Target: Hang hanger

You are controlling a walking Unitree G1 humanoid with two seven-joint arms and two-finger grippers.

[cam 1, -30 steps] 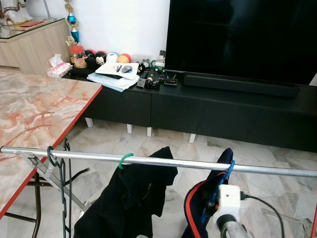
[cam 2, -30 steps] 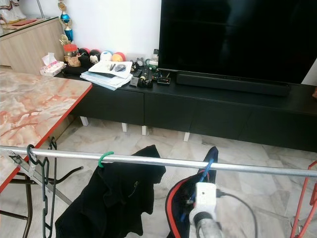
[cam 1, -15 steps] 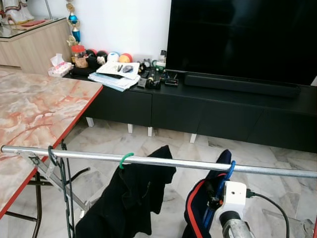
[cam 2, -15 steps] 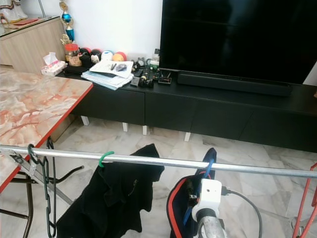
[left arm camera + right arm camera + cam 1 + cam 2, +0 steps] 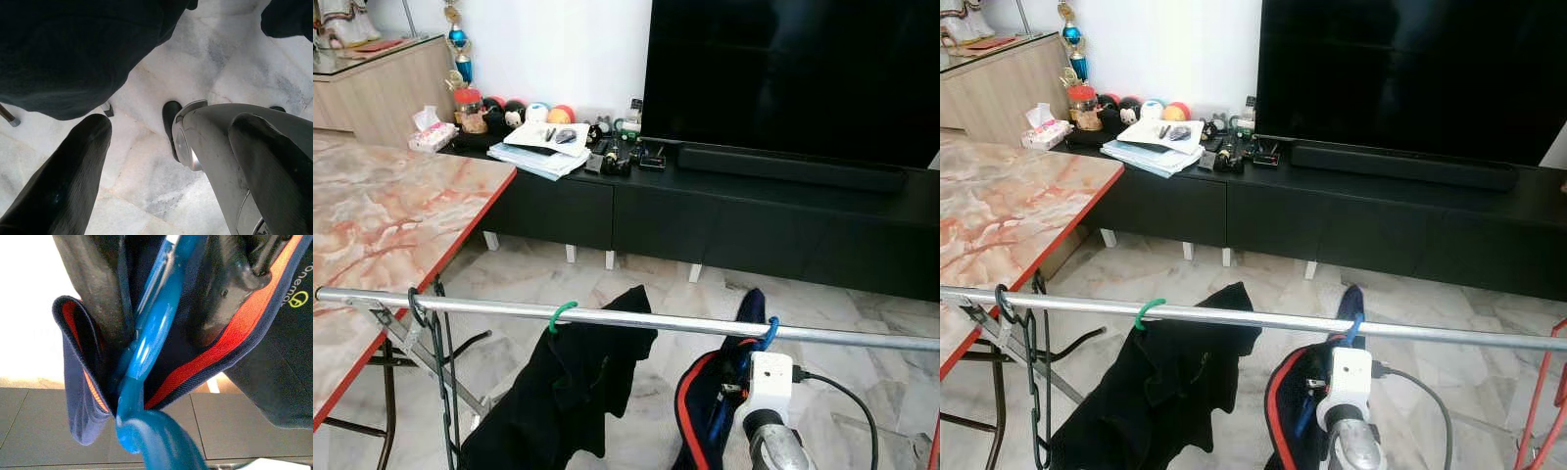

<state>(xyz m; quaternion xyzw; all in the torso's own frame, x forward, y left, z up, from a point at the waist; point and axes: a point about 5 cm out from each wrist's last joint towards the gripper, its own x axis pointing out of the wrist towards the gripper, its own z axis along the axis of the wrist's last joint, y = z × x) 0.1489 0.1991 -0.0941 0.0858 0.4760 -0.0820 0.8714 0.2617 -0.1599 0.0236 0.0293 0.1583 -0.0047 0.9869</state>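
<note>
Pale grey letters "onemor", cut off, stand on the dark garment (image 5: pixel 274 367).

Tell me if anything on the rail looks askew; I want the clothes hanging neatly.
The black garment on the green hanger droops bunched and lopsided below the rail. The right gripper holds the blue hanger, hooked over the rail, its navy-and-red garment crumpled.

The rail (image 5: pixel 636 320) is gleaming as smooth metal; the blue hanger (image 5: pixel 146 357) is shining like glossy plastic, perhaps; the shirt (image 5: pixel 254 347) is showing matt cloth.
</note>
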